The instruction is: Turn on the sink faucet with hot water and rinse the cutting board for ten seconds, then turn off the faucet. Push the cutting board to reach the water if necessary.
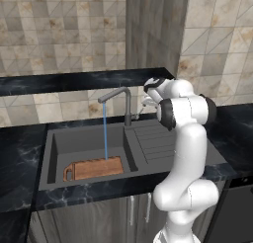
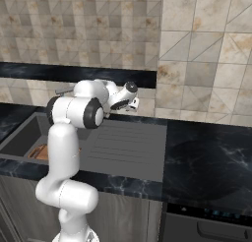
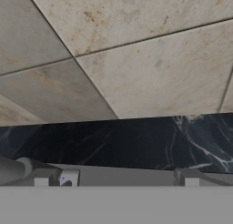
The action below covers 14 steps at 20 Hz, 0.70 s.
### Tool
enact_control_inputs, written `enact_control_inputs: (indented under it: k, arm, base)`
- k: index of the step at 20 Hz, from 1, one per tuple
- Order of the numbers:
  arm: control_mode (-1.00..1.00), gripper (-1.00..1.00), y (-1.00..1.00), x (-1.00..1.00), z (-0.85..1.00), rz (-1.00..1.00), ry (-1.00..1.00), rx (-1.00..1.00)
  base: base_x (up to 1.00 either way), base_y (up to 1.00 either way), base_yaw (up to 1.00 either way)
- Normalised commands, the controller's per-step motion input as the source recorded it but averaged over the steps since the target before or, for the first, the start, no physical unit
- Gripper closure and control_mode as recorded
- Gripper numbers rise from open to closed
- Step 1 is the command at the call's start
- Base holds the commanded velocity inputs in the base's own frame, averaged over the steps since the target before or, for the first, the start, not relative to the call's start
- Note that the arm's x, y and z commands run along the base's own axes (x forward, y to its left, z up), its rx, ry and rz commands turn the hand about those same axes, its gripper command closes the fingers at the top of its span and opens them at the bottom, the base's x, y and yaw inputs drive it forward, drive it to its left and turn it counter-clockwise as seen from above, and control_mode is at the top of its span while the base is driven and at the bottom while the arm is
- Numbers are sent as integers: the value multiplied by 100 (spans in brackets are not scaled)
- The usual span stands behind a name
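Faucet [image 1: 121,102] on; water [image 1: 105,131] hits cutting board [image 1: 94,168] lying in sink [image 1: 54,153] basin. Rinse under way; shutoff left. Hand [image 1: 146,101] beside lever, fingers spread apart.

White arm bent forward, its pincer [image 1: 145,101] pointed level toward the wall.

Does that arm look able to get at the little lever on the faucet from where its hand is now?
Probably yes. The gripper hovers just right of the sink faucet, near its side lever, with nothing between them. Water is running onto the cutting board.
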Motion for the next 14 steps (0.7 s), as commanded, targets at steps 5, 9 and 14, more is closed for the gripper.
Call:
enact_control_inputs:
  k: [5,9,14]
  arm:
    - [-100,-100,0,0,0,0,0,0]
    - [-100,-100,0,0,0,0,0,0]
    - [-100,-100,0,0,0,0,0,0]
  base:
    - [0,0,0]
    - [0,0,0]
    - [0,0,0]
